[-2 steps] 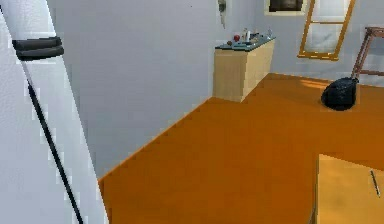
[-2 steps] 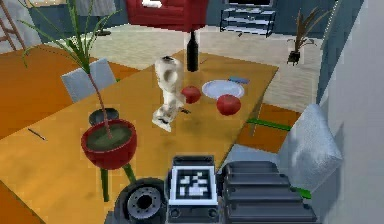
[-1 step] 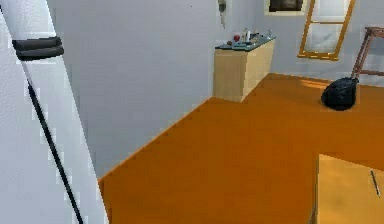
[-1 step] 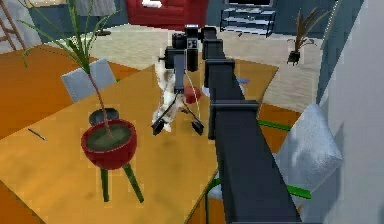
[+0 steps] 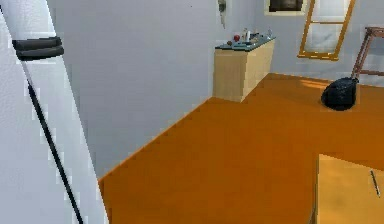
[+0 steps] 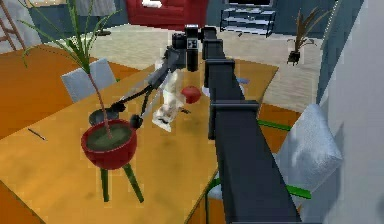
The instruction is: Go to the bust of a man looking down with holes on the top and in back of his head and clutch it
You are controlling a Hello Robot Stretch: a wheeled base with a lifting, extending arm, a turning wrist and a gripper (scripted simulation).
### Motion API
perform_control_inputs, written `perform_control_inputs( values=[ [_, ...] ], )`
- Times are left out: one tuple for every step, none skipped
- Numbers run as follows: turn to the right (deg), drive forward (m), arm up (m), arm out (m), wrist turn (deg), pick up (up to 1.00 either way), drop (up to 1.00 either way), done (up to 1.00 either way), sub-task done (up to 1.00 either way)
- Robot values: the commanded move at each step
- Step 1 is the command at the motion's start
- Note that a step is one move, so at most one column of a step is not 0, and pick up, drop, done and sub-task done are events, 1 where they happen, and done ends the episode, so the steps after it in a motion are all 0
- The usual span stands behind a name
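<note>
Reached the table point(image 6: 50, 170); approach judged done, clutch not confirmed. Lower left, nearest: red plant pot point(image 6: 110, 148). Mid-frame beyond it, a small white figure point(image 6: 167, 112), likely the bust, stands on the tabletop near my gripper point(image 6: 135, 105). Cannot tell finger spread, contact, or whether anything is held.

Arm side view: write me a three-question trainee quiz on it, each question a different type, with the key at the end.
1. True or false: the red planter stands on the wooden table.
2. The sofa at the back is: A blue, B red, C green.
3. Does the gripper hold the white figure left of the arm?
Key: 1 true. 2 B. 3 Cannot tell: the white figure shows against the tabletop right by the gripper.
</note>
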Motion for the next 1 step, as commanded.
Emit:
perform_control_inputs(
  values=[
    [0.0,0.00,0.00,0.00,45.0,0.00,0.00,0.00,0.00]
  ],
)
